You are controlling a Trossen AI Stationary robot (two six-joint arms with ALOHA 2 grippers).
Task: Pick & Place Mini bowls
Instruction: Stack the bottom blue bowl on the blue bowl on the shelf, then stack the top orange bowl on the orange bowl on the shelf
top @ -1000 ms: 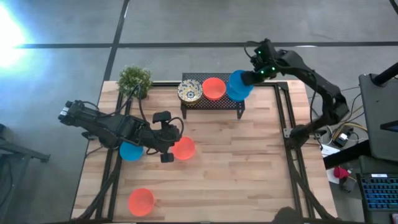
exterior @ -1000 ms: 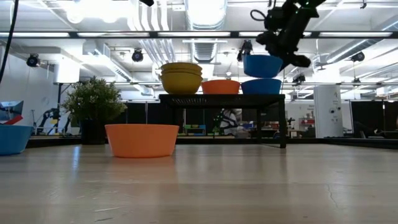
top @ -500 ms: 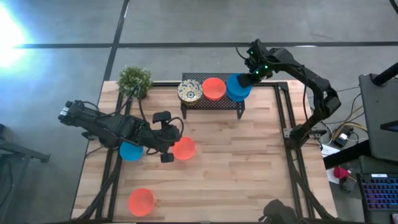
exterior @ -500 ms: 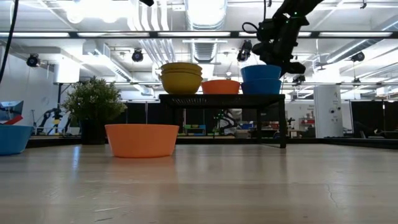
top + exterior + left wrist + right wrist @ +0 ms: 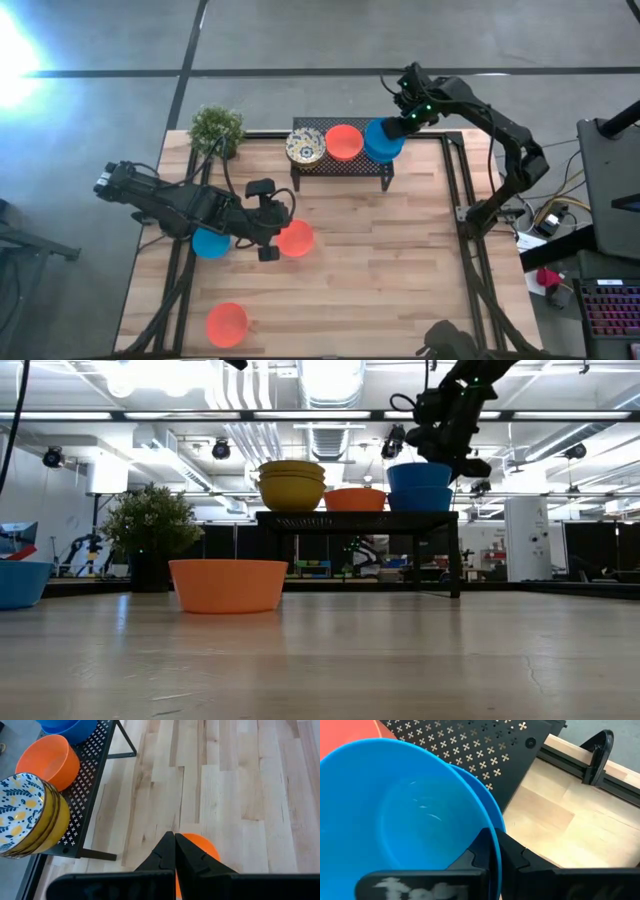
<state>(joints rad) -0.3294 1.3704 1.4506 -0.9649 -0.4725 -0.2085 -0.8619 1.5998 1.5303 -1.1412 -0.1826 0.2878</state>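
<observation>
On the black mesh rack at the far edge stand stacked patterned bowls, an orange bowl and two nested blue bowls. My right gripper is shut on the upper blue bowl. My left gripper hangs shut above the table's left middle, over an orange bowl that rests on the wood, and touches nothing. Another blue bowl and another orange bowl sit on the table. My right gripper pinches the upper blue bowl's rim on its right side, one finger inside the bowl and one outside. The fingers slant down from above. The bowl sits level, nested in the lower blue bowl on the rack's right end.
A small potted plant stands at the far left corner beside the rack. Black rails run along the table's right and left edges. Bare wood fills the middle and right of the table.
My right gripper has gone down and a little toward the table's left with the blue bowl. The bowl, earlier held clear above the rack, now rests nested in the other blue bowl there.
</observation>
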